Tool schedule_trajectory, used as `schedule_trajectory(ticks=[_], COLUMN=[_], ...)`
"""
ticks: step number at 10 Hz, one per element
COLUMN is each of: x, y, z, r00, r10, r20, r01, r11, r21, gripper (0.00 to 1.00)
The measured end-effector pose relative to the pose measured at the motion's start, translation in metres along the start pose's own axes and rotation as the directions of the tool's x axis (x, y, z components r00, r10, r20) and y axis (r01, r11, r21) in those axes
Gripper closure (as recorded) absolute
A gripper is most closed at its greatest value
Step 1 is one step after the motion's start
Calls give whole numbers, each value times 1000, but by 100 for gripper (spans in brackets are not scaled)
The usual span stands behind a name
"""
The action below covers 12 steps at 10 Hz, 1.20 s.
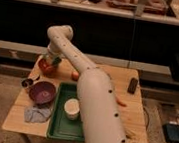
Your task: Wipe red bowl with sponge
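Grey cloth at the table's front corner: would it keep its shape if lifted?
Probably not: the cloth lies rumpled, so it would likely hang limp. It looks thin, so probably light. Pushed, it might bunch rather than slide. The gripper is away from it, at the red bowl.

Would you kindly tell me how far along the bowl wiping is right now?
Approach looks done: the gripper sits at the red bowl, at the far left corner of the table. In hand: a greenish patch at the gripper may be the sponge, unconfirmed. Left: the wiping itself, since nothing shows the bowl wiped yet.
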<state>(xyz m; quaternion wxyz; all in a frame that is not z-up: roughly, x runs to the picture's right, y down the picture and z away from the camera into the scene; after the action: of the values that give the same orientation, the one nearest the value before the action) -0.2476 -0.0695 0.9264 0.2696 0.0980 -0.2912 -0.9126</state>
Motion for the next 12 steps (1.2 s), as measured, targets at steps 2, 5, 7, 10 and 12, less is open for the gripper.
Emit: schedule_trajectory(ticks=[2, 5, 7, 10, 12], x=[11, 19, 23, 18, 7], y=[-9, -15, -21, -43, -59], z=[13, 21, 19, 17, 15], r00=[1000, 999, 998, 991, 988], r10=[-19, -40, -66, -128, -154], r20=[18, 27, 25, 24, 26], r01=[19, 39, 66, 128, 153], r11=[1000, 999, 998, 991, 988], r21=[14, 19, 18, 26, 37], gripper=[100, 100, 100, 100, 100])
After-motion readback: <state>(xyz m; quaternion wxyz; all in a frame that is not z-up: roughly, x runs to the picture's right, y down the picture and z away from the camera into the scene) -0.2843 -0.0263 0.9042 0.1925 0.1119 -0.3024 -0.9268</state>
